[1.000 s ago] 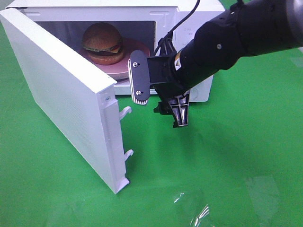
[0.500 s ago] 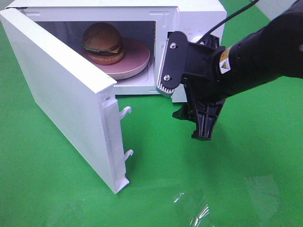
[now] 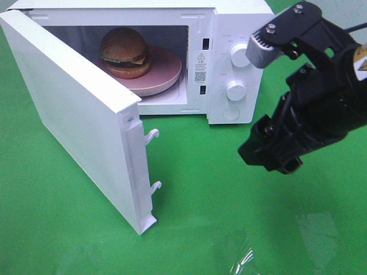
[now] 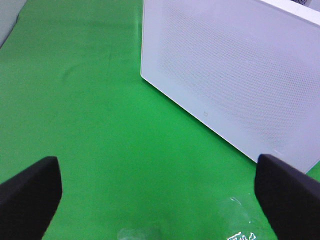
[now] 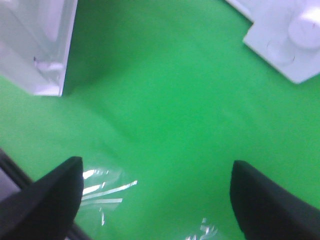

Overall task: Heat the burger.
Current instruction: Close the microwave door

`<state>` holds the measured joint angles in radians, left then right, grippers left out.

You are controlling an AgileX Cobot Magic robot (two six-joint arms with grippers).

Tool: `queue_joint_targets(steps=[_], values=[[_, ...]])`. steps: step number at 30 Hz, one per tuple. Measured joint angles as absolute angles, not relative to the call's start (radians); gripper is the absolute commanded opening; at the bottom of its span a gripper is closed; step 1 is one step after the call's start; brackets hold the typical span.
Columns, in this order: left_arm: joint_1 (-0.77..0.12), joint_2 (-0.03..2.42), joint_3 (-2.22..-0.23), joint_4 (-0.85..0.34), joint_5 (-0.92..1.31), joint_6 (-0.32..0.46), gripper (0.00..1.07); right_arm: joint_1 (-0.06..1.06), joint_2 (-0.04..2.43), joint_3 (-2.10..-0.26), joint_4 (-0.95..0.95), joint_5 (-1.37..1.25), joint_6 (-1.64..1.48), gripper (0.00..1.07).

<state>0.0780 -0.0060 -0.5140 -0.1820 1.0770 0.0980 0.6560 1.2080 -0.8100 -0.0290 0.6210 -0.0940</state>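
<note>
Inside microwave (image 3: 232,112): burger (image 3: 124,51) on plate (image 3: 167,71); door (image 3: 74,120) wide open; right end effector (image 5: 155,200) outside.

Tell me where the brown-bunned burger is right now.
In the exterior high view, the round glossy brown-bunned burger sits on the flat pink plate inside the white microwave, upper left, behind its open door.

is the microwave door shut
No, the microwave door stands swung wide open, leaving the burger on the pink plate in plain sight inside.
</note>
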Motion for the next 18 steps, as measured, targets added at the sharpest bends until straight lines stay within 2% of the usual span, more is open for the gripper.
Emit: queue_joint_targets(steps=[9,18], values=[[0.078,-0.006,-0.514,-0.182,1.077,0.098,0.96,0.656,1.153,-0.807,-0.028,0.948,0.0,0.75],[0.078,-0.006,-0.514,-0.182,1.077,0.098,0.96,0.656,1.023,-0.746,-0.026,1.008,0.04,0.75]])
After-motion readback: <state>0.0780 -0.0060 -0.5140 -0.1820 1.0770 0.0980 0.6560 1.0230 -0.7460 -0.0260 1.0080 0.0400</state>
